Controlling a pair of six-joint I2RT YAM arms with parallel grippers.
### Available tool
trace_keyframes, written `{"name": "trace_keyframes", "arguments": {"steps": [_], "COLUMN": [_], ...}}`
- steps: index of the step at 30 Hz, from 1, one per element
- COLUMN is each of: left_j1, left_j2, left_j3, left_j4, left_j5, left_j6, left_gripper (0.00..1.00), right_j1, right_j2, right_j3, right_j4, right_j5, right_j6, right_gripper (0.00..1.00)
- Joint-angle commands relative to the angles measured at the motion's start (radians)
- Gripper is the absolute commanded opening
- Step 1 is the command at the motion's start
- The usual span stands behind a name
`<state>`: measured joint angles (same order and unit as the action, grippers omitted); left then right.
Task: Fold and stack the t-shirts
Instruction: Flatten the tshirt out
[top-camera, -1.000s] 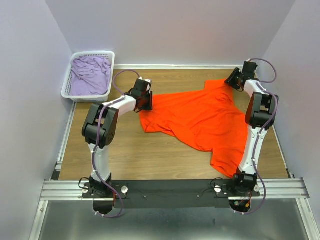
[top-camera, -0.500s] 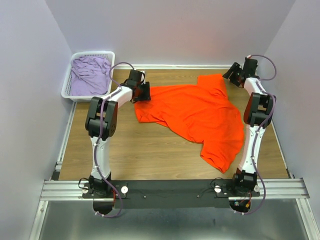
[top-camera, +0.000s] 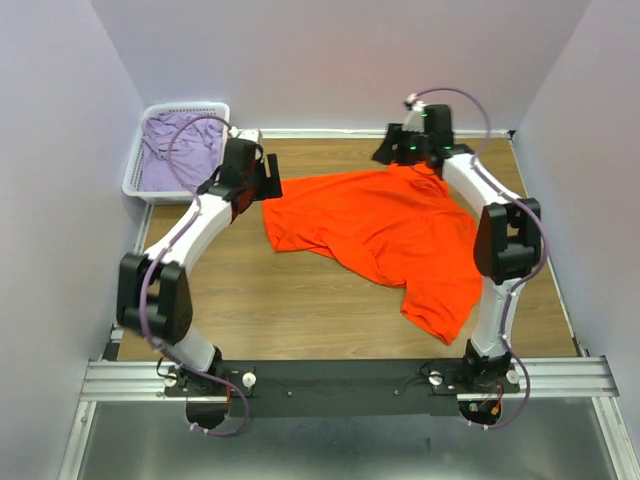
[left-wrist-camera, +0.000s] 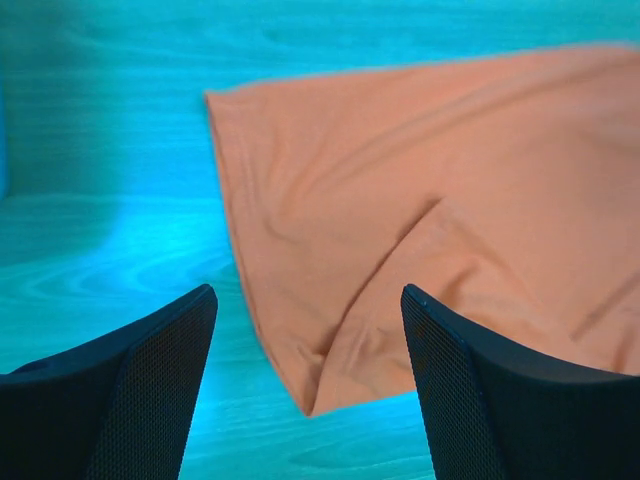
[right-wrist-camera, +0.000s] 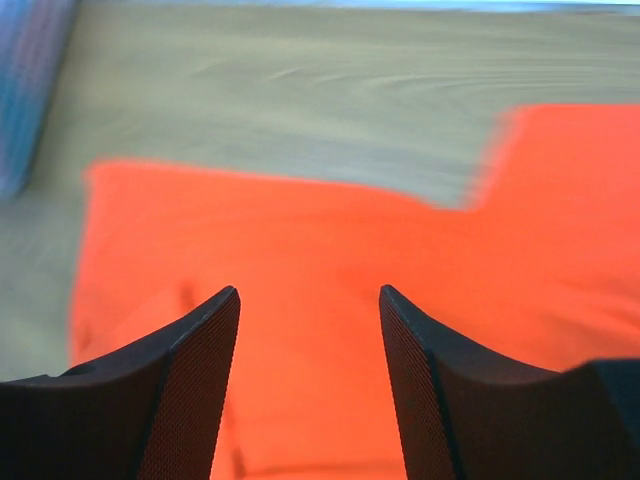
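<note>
**On the wooden table (top-camera: 260, 300), orange t-shirt (top-camera: 390, 225) sprawls unfolded**

Left gripper (left-wrist-camera: 305, 300) hangs over its left edge, right gripper (right-wrist-camera: 308, 292) over its far edge. Both have fingers spread, holding nothing. Lilac t-shirt (top-camera: 180, 150), seemingly crumpled, sits in the far-left lattice basket (top-camera: 185, 108).

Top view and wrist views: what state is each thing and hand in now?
orange t-shirt: unfolded, rumpled, lying on the table.
lilac t-shirt: crumpled inside the basket.
basket: upright, holding the lilac t-shirt.
left hand: open, empty, over the orange t-shirt's edge.
right hand: open, empty, over the orange t-shirt.
</note>
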<state>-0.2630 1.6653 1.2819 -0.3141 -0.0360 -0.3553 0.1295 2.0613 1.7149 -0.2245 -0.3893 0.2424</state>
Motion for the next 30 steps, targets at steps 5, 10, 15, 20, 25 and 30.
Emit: {"name": "trace_keyframes", "arguments": {"steps": [5,10,15,20,25,30], "left_j1": [0.004,0.004,0.004,0.004,0.004,0.005], "left_j2": [-0.378,-0.525,-0.567,-0.590,-0.595,-0.592], "left_j3": [-0.219,-0.302,-0.339,-0.365,-0.375,-0.383], "left_j4": [0.024,-0.019,-0.040,-0.051,-0.056,-0.052], "left_j5": [-0.131,-0.136,-0.139,-0.134,-0.142,-0.136], "left_j6": [0.021,0.030,0.022,0.018,0.018,0.015], "left_gripper": [0.83,0.82,0.83,0.83,0.83,0.83], "right_j1": [0.214,0.272,0.303,0.323,0.337,0.343], "right_j2": [0.128,0.236,0.304,0.338,0.339,0.355], "right_j3": [-0.015,0.052,0.092,0.114,0.124,0.134], "right_j4": [-0.021,-0.022,-0.022,-0.022,-0.024,-0.024], "right_j5": [-0.190,-0.229,-0.264,-0.292,-0.310,-0.312], "right_j6": [-0.121,-0.133,-0.138,-0.135,-0.132,-0.124], "right_gripper": [0.57,0.51,0.50,0.49,0.47,0.42]}}
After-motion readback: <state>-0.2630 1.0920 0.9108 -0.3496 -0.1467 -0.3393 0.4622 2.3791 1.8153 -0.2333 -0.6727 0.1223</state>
